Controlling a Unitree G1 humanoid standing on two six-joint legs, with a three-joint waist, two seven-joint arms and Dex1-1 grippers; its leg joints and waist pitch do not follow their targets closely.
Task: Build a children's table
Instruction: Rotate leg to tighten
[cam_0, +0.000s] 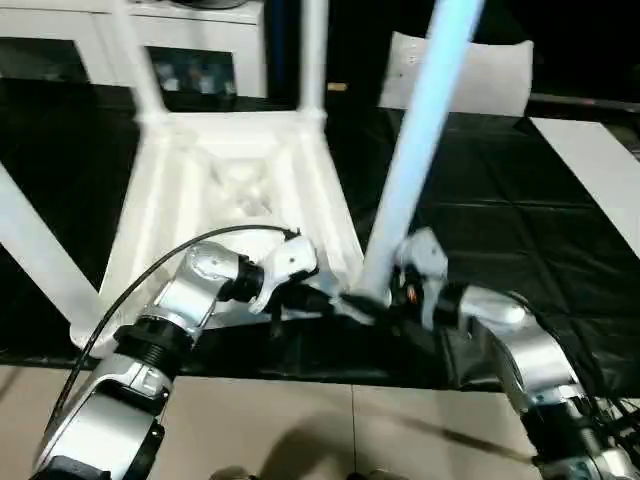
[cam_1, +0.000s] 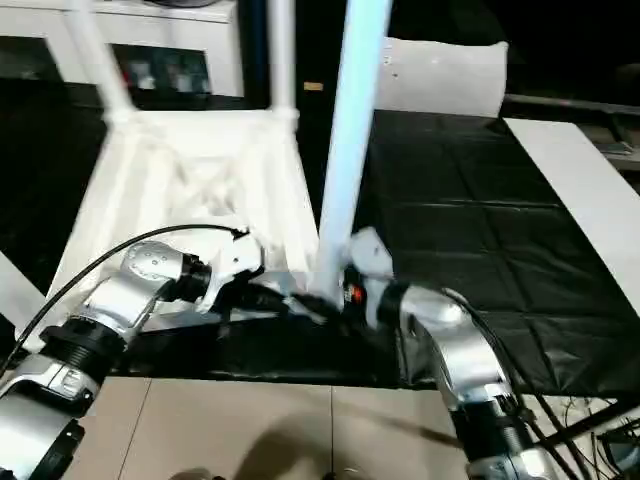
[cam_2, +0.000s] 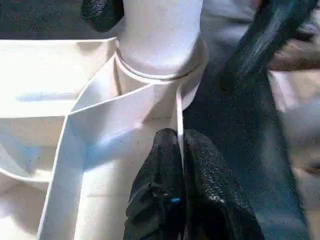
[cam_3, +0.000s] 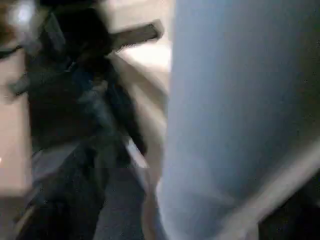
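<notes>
The white tabletop lies underside up on a black mat, with four white legs standing in its corner sockets. The near-right leg rises from its socket and leans right. My left gripper is shut on the thin rim of the tabletop just beside that socket, also seen from above. My right gripper is at the foot of that leg, open. One black finger is against the leg, and the other, blurred, stands off its far side.
The black mat covers the work area and ends at a tan floor close to me. White cabinets stand behind, a flat white bag lies at the back right, and a white board runs along the right.
</notes>
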